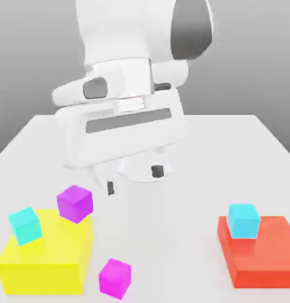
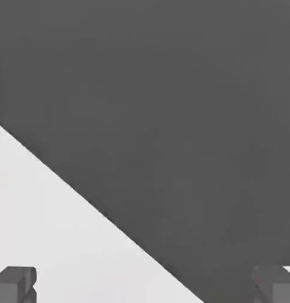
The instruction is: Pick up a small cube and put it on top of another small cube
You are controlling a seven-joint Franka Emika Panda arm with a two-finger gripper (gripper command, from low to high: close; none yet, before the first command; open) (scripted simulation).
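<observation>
1. I see the hand [image 1: 134, 180] hanging over the middle of the white table [image 1: 230, 148], its two dark fingertips [image 1: 157, 171] set wide apart and holding nothing; the hand view shows only bare table and grey background between them.
2. The small glossy magenta-pink cube [image 1: 115, 277] sits on the table at about 7 o'clock from the hand in the exterior view, just beside the big yellow block [image 1: 52, 266] and well apart from the fingers.
3. A darker violet-purple cube [image 1: 74, 203] rests on the yellow block's far right corner, and a cyan cube [image 1: 25, 225] sits further along at 9 o'clock from it.
4. A second cyan cube [image 1: 242, 221] tops the red block [image 1: 263, 254] at 4 o'clock.
5. My worry: coming down on the pink cube, a finger could clip the yellow block's wall (they are very close) and shove the cube aside.
6. I could also drift onto the purple cube, a near colour match.
7. Stacking on a cube perched near a block's edge risks knocking it off.
</observation>
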